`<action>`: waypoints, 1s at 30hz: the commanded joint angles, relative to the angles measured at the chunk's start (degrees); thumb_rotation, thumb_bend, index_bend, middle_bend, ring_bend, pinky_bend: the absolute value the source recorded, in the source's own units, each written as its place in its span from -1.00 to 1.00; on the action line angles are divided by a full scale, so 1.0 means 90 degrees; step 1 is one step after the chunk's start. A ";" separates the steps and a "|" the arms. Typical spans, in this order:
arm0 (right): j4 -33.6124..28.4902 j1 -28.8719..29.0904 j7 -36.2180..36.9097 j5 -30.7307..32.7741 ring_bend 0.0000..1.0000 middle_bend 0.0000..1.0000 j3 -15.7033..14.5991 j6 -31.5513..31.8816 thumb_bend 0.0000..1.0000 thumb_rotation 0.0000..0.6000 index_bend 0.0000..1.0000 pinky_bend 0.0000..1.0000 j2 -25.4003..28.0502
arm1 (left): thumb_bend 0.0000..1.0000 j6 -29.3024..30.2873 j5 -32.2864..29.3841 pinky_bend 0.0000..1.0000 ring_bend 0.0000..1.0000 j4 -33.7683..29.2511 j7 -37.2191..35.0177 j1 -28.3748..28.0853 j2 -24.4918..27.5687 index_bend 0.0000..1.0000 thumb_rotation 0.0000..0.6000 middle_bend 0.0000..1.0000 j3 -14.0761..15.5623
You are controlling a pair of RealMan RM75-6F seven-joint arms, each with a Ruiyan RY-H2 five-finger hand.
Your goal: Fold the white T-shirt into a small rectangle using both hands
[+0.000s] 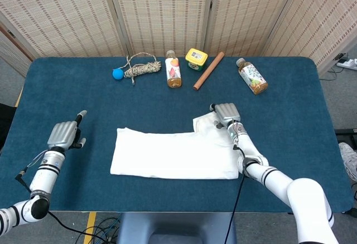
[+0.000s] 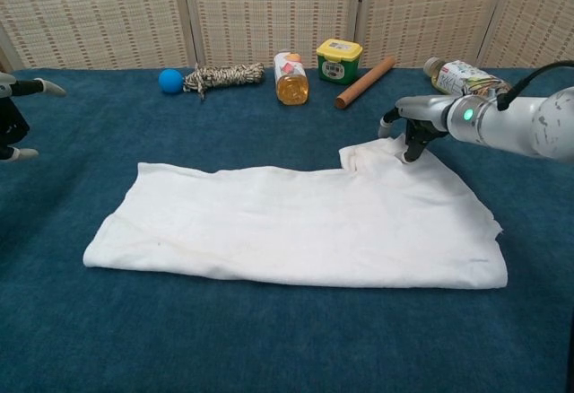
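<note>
The white T-shirt lies flat on the blue table, folded into a wide band, with one sleeve sticking up at its far right corner. My right hand is over that sleeve; in the chest view the right hand has its fingertips down on the sleeve's edge and its thumb held apart, and the cloth is not lifted. My left hand hovers well to the left of the shirt with nothing in it, fingers apart; the chest view shows the left hand only partly, at the frame's edge.
Along the far side of the table lie a blue ball, a rope bundle, an orange-labelled bottle, a yellow jar, a wooden rod and a lying bottle. Blue cloth surrounds the shirt.
</note>
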 commanded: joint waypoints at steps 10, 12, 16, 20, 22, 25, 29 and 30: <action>-0.0319 -0.0212 0.0462 -0.0374 1.00 0.89 -0.0160 0.0459 -0.11 1.00 -0.13 1.00 0.0125 | -0.21 -0.0008 0.0011 0.86 0.64 0.0017 0.0033 -0.0016 -0.0045 -1.00 1.00 0.69 -0.0011; -0.0366 -0.0253 0.0539 -0.0456 1.00 0.90 -0.0186 0.0534 -0.11 1.00 -0.11 1.00 0.0148 | -0.21 -0.0010 0.0000 0.86 0.64 0.0021 0.0039 -0.0019 -0.0054 -1.00 1.00 0.69 -0.0015; -0.0494 -0.0351 0.0738 -0.0679 1.00 0.90 -0.0194 0.0846 -0.10 1.00 -0.06 1.00 0.0177 | -0.21 0.0008 0.0008 0.86 0.64 0.0010 0.0043 -0.0017 -0.0059 -1.00 1.00 0.69 -0.0023; -0.0736 -0.0537 0.1050 -0.1088 1.00 0.91 -0.0203 0.1472 -0.10 1.00 0.00 1.00 0.0236 | -0.21 0.0050 0.0041 0.86 0.64 -0.0011 0.0041 0.0000 -0.0047 -1.00 1.00 0.69 -0.0027; -0.0919 -0.0687 0.1267 -0.1322 1.00 0.91 -0.0219 0.1871 -0.09 1.00 0.03 1.00 0.0278 | -0.21 0.0065 0.0053 0.86 0.64 -0.0021 0.0027 0.0015 -0.0040 -1.00 1.00 0.69 -0.0027; -0.1169 -0.0944 0.1504 -0.1685 1.00 0.92 -0.0332 0.2458 -0.04 1.00 0.06 1.00 0.0329 | -0.21 0.0075 0.0072 0.86 0.64 -0.0037 0.0017 0.0031 -0.0020 -1.00 1.00 0.69 -0.0024; -0.1610 -0.1279 0.1657 -0.2135 1.00 0.93 -0.0585 0.3032 -0.01 1.00 0.08 1.00 0.0491 | -0.21 0.0079 0.0099 0.86 0.64 -0.0058 0.0004 0.0051 0.0004 -1.00 1.00 0.69 -0.0016; -0.1719 -0.1351 0.1675 -0.2223 1.00 0.93 -0.0643 0.3139 -0.01 1.00 0.08 1.00 0.0533 | -0.21 0.0079 0.0106 0.86 0.64 -0.0062 -0.0001 0.0054 0.0008 -1.00 1.00 0.69 -0.0016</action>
